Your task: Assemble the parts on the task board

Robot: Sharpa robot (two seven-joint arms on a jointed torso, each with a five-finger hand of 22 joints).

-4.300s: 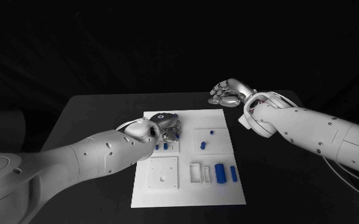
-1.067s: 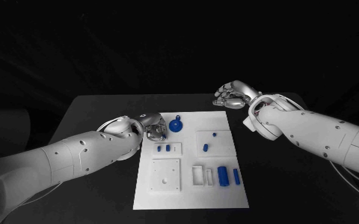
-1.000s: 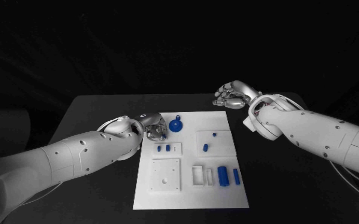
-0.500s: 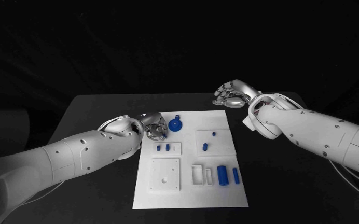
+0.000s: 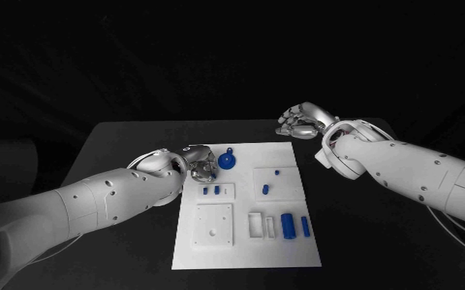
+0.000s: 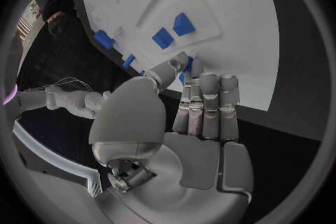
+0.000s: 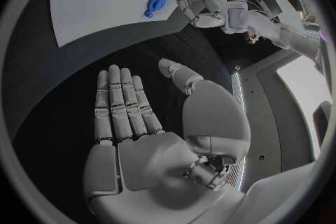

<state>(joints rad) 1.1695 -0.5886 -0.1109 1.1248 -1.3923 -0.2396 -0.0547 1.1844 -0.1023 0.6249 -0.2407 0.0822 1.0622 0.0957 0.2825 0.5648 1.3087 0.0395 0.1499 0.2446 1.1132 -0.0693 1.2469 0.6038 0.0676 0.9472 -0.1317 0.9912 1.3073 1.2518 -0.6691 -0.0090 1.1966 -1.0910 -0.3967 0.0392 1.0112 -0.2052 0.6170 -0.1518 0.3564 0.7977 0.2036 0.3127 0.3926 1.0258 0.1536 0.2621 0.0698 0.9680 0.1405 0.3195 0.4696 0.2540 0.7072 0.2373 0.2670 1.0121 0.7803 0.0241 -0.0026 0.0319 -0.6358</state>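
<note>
round blue part lies flat on task board, just beyond left hand fingertips; small blue part pinched between thumb and index finger, fingers pressed together. right hand spread, parked off board. part best approached low, squarely.

left hand: drawn back from over the task board to its left edge | round blue part: uncovered, now lying on the board beside that hand's fingers
</note>
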